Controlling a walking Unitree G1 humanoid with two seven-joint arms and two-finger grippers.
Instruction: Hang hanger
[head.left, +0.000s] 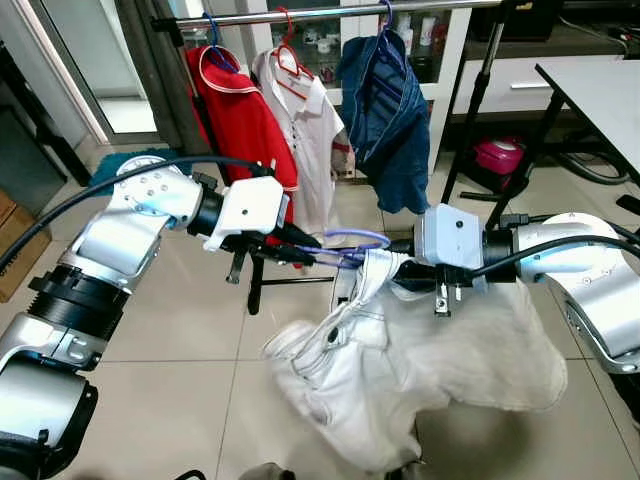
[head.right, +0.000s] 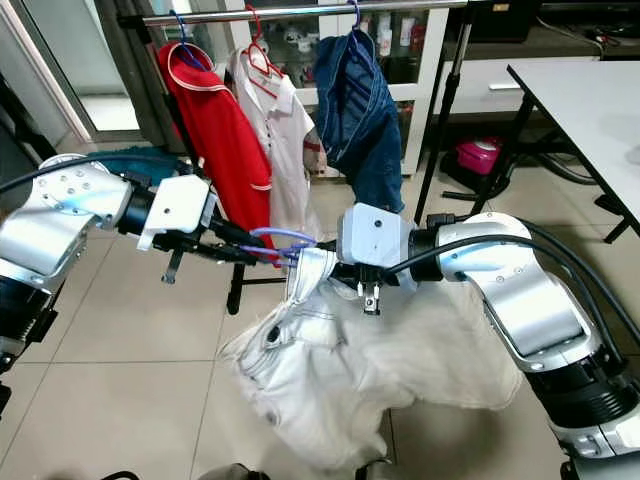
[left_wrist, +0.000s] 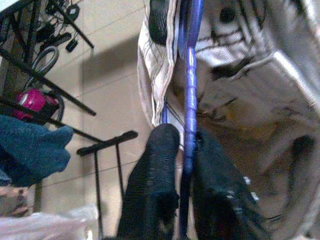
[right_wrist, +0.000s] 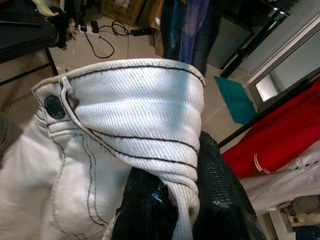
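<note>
A purple plastic hanger (head.left: 356, 240) lies level between my two arms, held at chest height in front of the clothes rail (head.left: 330, 14). My left gripper (head.left: 308, 250) is shut on one end of it; in the left wrist view the black fingers (left_wrist: 159, 150) pinch the hanger's bar (left_wrist: 191, 75). A white pair of jeans (head.left: 420, 370) hangs from my right gripper and droops toward the floor. My right gripper (right_wrist: 186, 167) is shut on the bunched waistband (right_wrist: 150, 105), with its fingertips buried in the cloth.
On the rail hang a red shirt (head.left: 235, 110), a white shirt (head.left: 305, 110) and blue jeans (head.left: 385, 110). The rack's black foot (head.left: 255, 290) stands on the tile below. A white table (head.left: 600, 90) is at the right, with a pink container (head.left: 498, 155) beyond it.
</note>
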